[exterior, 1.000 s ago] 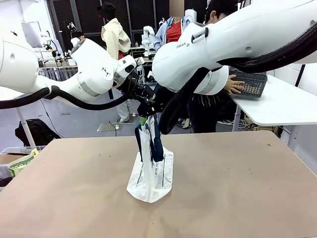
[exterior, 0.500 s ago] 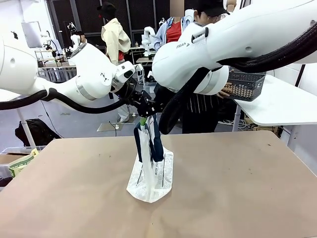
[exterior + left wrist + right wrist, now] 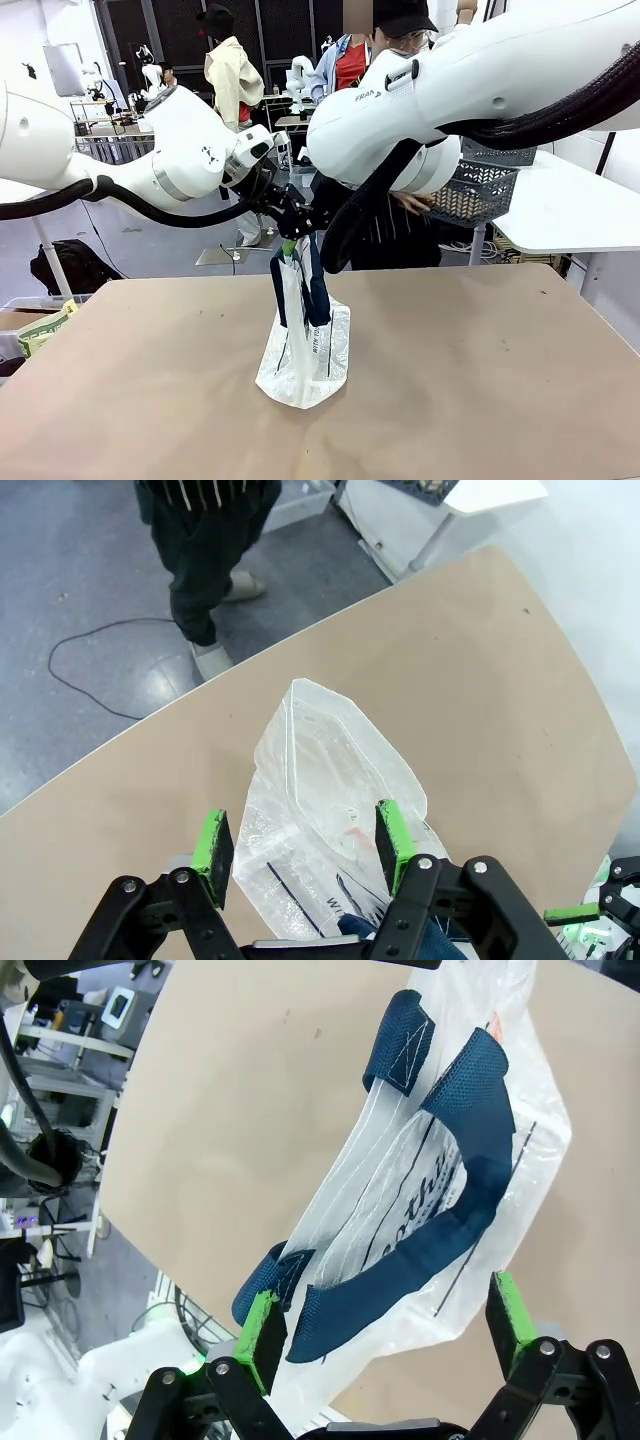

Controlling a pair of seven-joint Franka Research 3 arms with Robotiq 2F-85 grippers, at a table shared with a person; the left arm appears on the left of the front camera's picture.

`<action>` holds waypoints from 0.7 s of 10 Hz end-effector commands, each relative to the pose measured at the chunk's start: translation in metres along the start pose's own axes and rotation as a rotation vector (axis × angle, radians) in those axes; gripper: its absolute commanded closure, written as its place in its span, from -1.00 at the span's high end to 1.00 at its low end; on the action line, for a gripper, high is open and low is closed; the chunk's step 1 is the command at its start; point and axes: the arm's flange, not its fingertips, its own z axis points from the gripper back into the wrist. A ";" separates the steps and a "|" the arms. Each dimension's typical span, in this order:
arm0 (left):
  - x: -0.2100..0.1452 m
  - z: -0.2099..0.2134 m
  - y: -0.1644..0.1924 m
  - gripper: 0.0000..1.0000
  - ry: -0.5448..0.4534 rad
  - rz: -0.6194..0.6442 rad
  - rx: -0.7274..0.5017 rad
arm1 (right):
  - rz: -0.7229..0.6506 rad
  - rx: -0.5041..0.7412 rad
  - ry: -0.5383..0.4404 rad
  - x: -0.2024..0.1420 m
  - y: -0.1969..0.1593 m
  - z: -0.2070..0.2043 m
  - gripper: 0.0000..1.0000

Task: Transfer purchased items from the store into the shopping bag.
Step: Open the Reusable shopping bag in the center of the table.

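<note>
The shopping bag (image 3: pixel 305 345) stands upright in the middle of the brown table, its navy strap handles (image 3: pixel 300 280) raised. My left gripper (image 3: pixel 292 235) hovers right over the bag's top. In the left wrist view that gripper (image 3: pixel 301 845) is open, the bag (image 3: pixel 320 810) lies between its green pads, and a navy strap (image 3: pixel 362 930) sits close to its base. My right gripper (image 3: pixel 385 1325) is open too, with the straps (image 3: pixel 470 1160) and bag (image 3: pixel 400 1210) between its pads. Behind the table a person carries the store (image 3: pixel 482 185), a dark grey basket. The purchased items are out of view.
A white side table (image 3: pixel 570 215) stands at the back right. My right arm (image 3: pixel 480 80) spans the upper right of the front view. A bin with a yellow-green packet (image 3: pixel 40 330) sits off the table's left edge. The table (image 3: pixel 480 390) has open room on both sides of the bag.
The person has lifted the basket off the white side table and carried it left, toward my table. My left arm shifted slightly; the bag has not moved.
</note>
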 end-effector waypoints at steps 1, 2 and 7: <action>0.002 0.006 0.000 0.50 0.019 0.017 0.012 | -0.009 -0.016 0.019 0.003 -0.001 -0.004 1.00; 0.002 0.005 0.000 0.50 0.023 0.018 0.009 | -0.012 -0.013 0.026 0.004 -0.002 -0.008 1.00; 0.002 0.001 0.000 0.50 0.058 0.033 0.004 | -0.023 -0.026 0.064 0.006 -0.005 -0.020 1.00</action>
